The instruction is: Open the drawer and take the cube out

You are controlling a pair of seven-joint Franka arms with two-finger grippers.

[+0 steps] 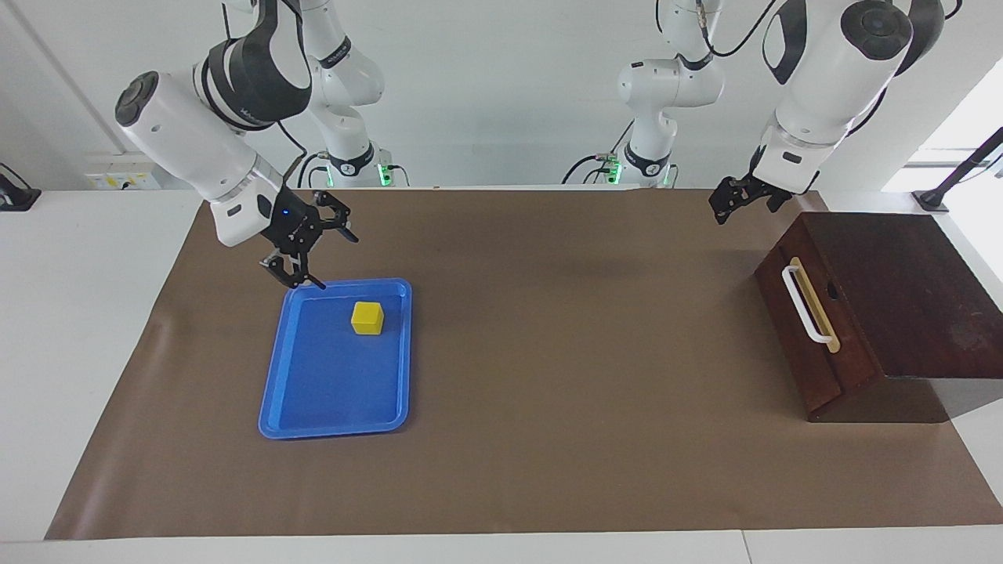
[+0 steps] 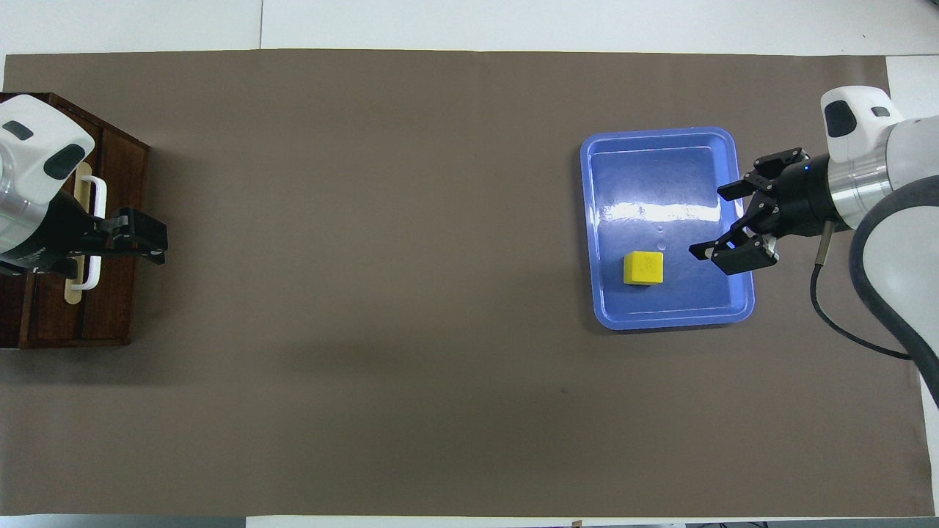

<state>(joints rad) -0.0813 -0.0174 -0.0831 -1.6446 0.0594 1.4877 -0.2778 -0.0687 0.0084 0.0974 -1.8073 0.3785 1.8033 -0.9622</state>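
Note:
The yellow cube (image 1: 367,317) lies free in the blue tray (image 1: 329,392), in the part nearer the robots; it also shows in the overhead view (image 2: 643,267). My right gripper (image 1: 309,243) is open and empty, raised over the tray's edge farthest from the box. The dark wooden drawer (image 1: 819,352) of the wedge-shaped box is shut, its white bar handle (image 1: 805,305) facing the table's middle. My left gripper (image 1: 725,205) hangs in the air beside the box, over the mat in front of the drawer (image 2: 158,246), fingers open and holding nothing.
A brown mat (image 1: 564,392) covers the table. The tray (image 2: 645,176) is at the right arm's end and the box (image 2: 110,308) at the left arm's end.

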